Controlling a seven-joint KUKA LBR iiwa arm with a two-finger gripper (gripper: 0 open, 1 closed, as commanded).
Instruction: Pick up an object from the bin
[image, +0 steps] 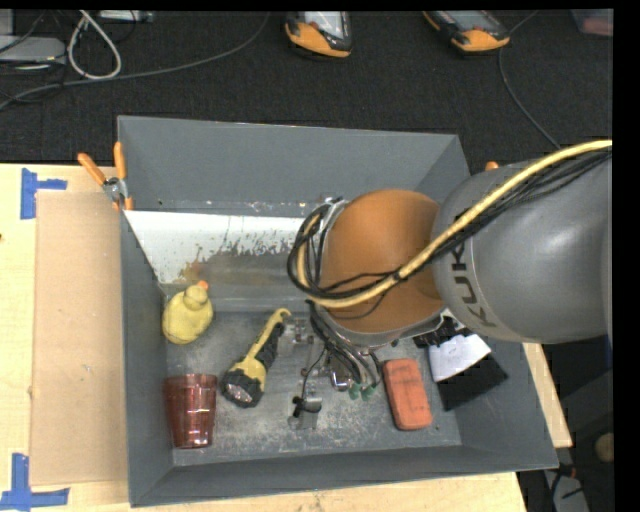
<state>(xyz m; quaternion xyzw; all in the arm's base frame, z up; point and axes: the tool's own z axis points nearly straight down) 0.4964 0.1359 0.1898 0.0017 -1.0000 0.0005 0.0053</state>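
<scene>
My gripper (328, 395) hangs low over the bin floor near the front middle, under the arm's orange cover. It looks open, and I see nothing between its fingers. A yellow and black flashlight (255, 360) lies slanted just to its left, apart from the left fingertip (302, 407). A flat orange-red block (405, 393) lies just to its right. The small green bits are part of my gripper, at the ends of its cables.
A yellow rubber duck (187, 315) sits at the left. A dark red see-through cup (190, 408) stands in the front left corner. A black and white flat thing (466, 366) lies against the right wall, partly under the arm.
</scene>
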